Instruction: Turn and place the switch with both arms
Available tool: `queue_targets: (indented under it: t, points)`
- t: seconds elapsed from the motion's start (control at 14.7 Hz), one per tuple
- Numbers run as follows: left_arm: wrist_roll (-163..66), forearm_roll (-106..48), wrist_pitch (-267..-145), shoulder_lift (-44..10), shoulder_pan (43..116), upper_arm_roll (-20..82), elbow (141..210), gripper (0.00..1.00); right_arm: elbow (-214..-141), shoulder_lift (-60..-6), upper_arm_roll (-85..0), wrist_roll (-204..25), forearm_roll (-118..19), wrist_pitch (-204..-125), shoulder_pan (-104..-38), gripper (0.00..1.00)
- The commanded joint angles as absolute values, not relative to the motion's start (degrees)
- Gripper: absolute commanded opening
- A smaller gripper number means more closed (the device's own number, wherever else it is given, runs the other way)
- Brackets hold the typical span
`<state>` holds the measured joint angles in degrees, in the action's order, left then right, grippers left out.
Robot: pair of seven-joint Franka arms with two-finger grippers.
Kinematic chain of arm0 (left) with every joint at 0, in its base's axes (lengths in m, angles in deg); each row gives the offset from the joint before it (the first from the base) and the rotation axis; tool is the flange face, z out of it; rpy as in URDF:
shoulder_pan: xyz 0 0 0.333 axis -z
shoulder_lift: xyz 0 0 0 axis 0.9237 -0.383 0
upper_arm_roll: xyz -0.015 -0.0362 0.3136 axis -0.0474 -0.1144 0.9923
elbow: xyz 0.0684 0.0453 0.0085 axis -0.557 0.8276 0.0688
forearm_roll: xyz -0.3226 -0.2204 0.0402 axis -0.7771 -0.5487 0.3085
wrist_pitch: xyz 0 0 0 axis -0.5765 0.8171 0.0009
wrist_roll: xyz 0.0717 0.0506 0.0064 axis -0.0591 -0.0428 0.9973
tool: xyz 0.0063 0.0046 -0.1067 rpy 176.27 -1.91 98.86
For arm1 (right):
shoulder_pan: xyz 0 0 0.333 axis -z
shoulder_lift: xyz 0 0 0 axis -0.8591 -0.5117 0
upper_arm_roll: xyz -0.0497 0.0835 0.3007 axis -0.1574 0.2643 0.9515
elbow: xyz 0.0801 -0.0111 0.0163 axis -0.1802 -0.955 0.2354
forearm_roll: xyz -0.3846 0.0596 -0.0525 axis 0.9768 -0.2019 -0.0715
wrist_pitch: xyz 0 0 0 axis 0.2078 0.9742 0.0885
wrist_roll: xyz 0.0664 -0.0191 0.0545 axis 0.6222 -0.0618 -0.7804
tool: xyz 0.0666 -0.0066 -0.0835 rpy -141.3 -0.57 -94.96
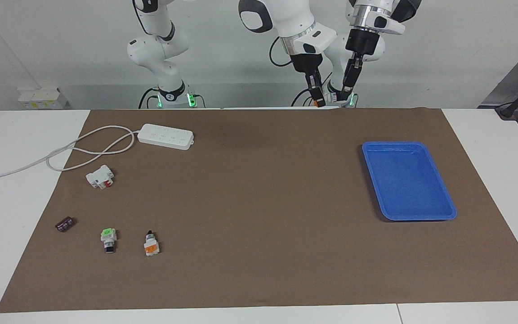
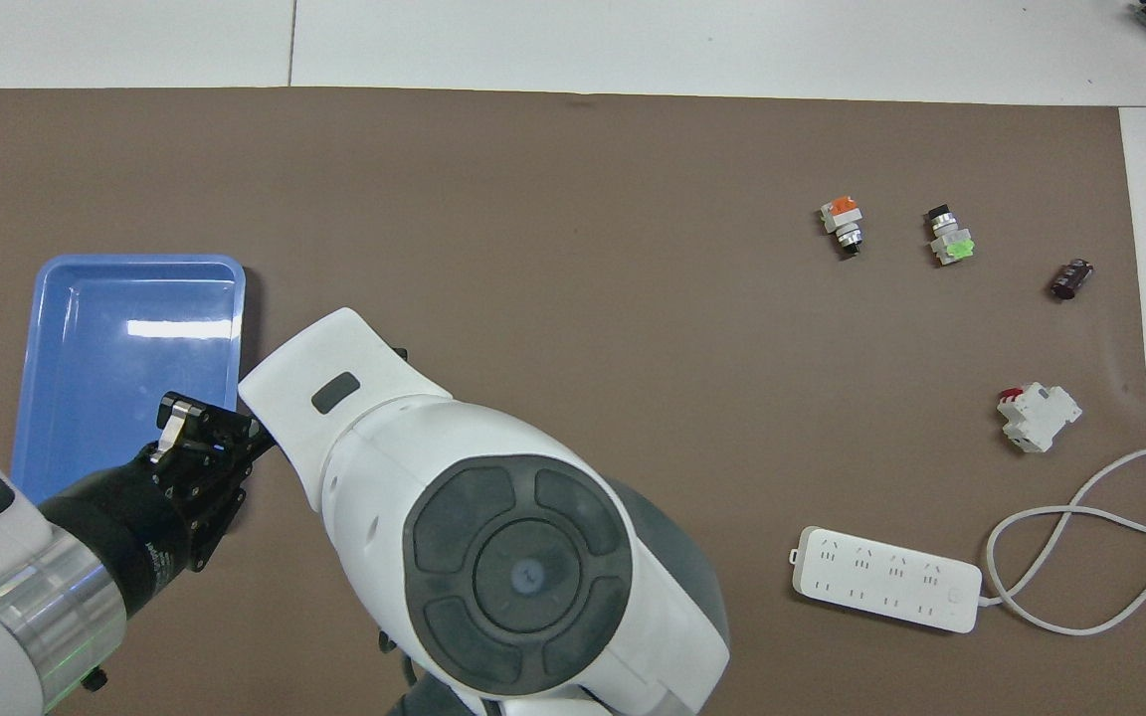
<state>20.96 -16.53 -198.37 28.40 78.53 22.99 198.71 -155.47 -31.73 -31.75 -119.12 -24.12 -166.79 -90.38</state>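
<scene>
The switch (image 1: 151, 245) (image 2: 843, 224) lies on its side on the brown mat, toward the right arm's end and far from the robots. Its orange-red face points away from them and its black knob toward them. Nothing touches it. Both arms hang raised over the mat's edge nearest the robots, close together by the left arm's base. The left gripper (image 1: 346, 92) (image 2: 210, 428) is shut and empty. Beside it, the right gripper (image 1: 316, 96) is partly open. In the overhead view the right arm's own body hides its gripper.
A blue tray (image 1: 407, 180) (image 2: 135, 348) sits toward the left arm's end. Beside the switch lie a green-capped switch (image 1: 108, 238) and a small dark cylinder (image 1: 64, 223). Nearer the robots are a white block with a red part (image 1: 100, 176) and a power strip (image 1: 165, 136) with its cable.
</scene>
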Motion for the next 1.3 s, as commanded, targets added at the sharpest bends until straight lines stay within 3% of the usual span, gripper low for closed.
queue_targets:
  t: [0.0, 0.95, 1.23]
  points:
    - [23.94, -17.19, -199.25, 30.15, 79.61, 22.84, 200.45, 0.0, -154.71, -31.89, -31.22, -120.41, -24.99, -166.11, -90.07, 0.0]
    - [26.32, -17.36, -194.59, 29.53, 79.52, 23.28, 199.04, 0.04, -154.63, -31.89, -31.22, -119.97, -24.99, -166.12, -90.16, 0.0]
    - [25.45, -17.36, -194.5, 29.54, 79.43, 23.37, 199.48, 0.17, -154.63, -31.89, -31.22, -119.88, -24.99, -166.2, -90.25, 0.0]
